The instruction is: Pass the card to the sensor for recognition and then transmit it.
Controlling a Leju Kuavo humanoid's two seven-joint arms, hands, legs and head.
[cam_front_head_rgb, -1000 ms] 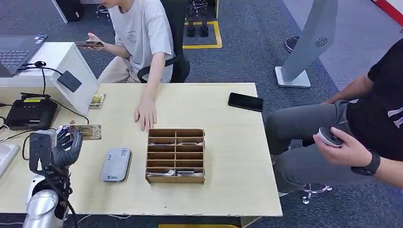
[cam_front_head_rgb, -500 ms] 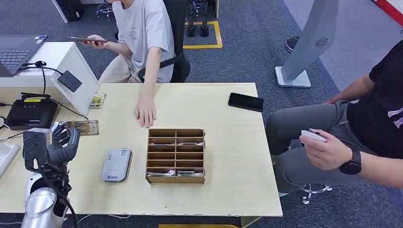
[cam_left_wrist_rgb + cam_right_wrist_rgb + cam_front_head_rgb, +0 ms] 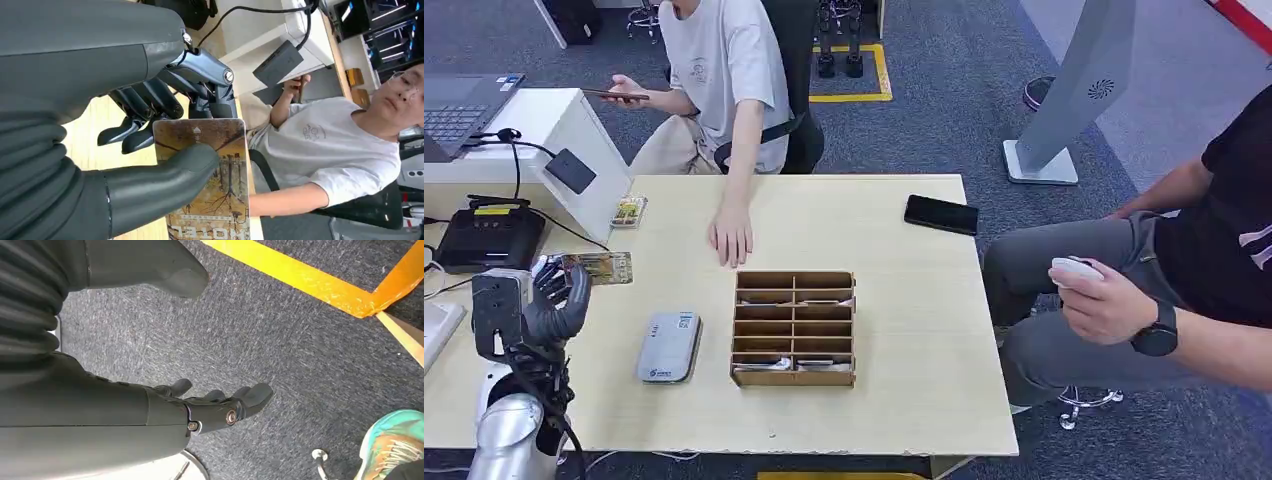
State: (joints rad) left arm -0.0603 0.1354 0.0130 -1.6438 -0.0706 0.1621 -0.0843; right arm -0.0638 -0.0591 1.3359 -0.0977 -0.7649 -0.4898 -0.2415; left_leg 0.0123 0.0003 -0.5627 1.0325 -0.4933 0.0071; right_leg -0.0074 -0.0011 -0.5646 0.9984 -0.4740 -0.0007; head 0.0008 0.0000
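My left hand [image 3: 542, 305] hovers over the table's left edge and pinches a hotel card [image 3: 602, 268] with a brown tree picture. In the left wrist view the thumb [image 3: 165, 175] presses on the card [image 3: 220, 195] while dark fingers back it from behind. A flat grey card reader [image 3: 668, 346] lies on the table to the right of that hand, apart from the card. My right hand [image 3: 215, 407] hangs over grey carpet with its fingers apart, holding nothing.
A wooden compartment box [image 3: 794, 328] with cards stands mid-table. A seated person's hand [image 3: 730, 240] rests on the table behind it. A black phone [image 3: 940, 214], another card [image 3: 628, 211], a black device [image 3: 489, 238] and a second seated person [image 3: 1184, 280] at the right are nearby.
My left hand has risen slightly with the card, then held still. The person at the right raised the hand holding a small white object.
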